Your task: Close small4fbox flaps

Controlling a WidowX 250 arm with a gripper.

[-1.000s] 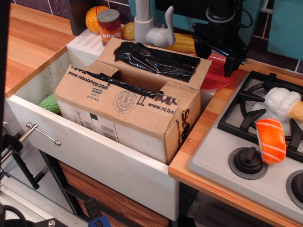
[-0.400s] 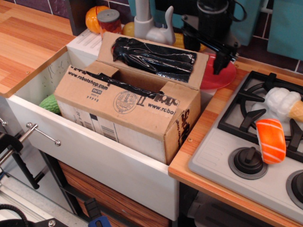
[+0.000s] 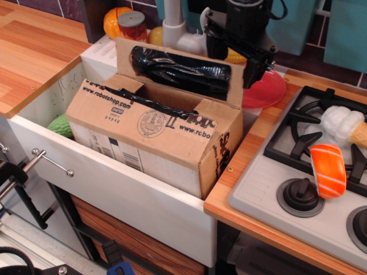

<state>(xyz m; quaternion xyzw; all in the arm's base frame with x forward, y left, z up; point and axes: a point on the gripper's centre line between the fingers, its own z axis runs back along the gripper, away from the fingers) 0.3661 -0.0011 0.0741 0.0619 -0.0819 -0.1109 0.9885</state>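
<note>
The small4fbox (image 3: 143, 134), brown cardboard with "www.robotshop.com" print, sits in the white sink basin (image 3: 114, 189). Its rear flap (image 3: 126, 48), covered with crinkled black tape, stands almost upright. A front flap (image 3: 195, 112) with a black tape strip lies folded down, and the box top between them is still open. My black gripper (image 3: 232, 57) is just behind the rear flap's upper right edge. Its fingers are spread apart and hold nothing. Whether it touches the flap is hidden by the flap.
A grey faucet (image 3: 175, 28) stands behind the box, with a can (image 3: 133, 26), an orange (image 3: 113, 20) and a red plate (image 3: 266, 89) nearby. A green object (image 3: 60, 125) lies left of the box. The stove (image 3: 275, 183) with toy sushi (image 3: 328, 170) is on the right.
My gripper has moved left and toward the box from behind. The rear flap has swung up from lying back to nearly upright.
</note>
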